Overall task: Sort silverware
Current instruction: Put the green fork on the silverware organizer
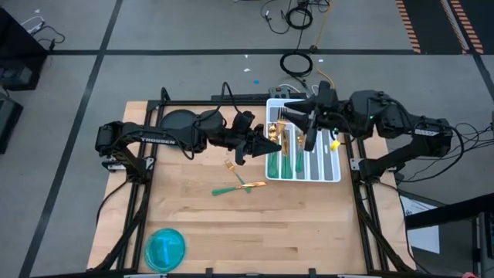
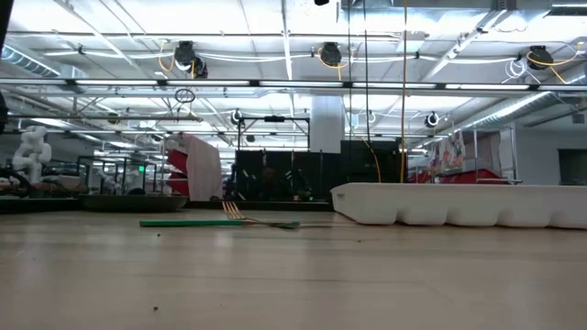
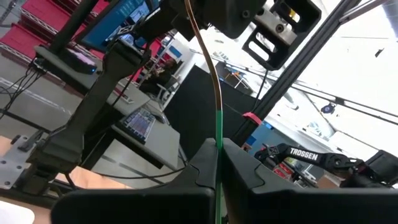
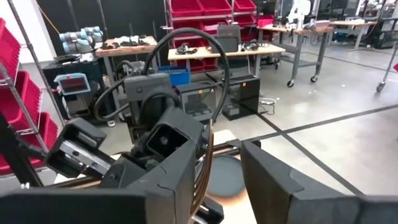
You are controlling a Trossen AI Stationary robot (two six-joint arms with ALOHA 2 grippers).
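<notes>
From above, the white tray is sitting at the table's right side, holding green-handled silverware in its left slots; what is lying in the right slots is hard to tell. A dark round plate is resting at the far left, a blue dish near the front edge. A fork and another piece are lying loose on the wood. The left gripper and right gripper are meeting over the tray's left edge.

At table height, the fork is lying flat left of the tray; both arms are out of frame.

The left wrist view is showing the left gripper's fingers pinching a green handle, its gold head cut off by the top of the frame.

In the right wrist view, the right gripper's fingers are standing apart around the gold stem, contact unclear.
</notes>
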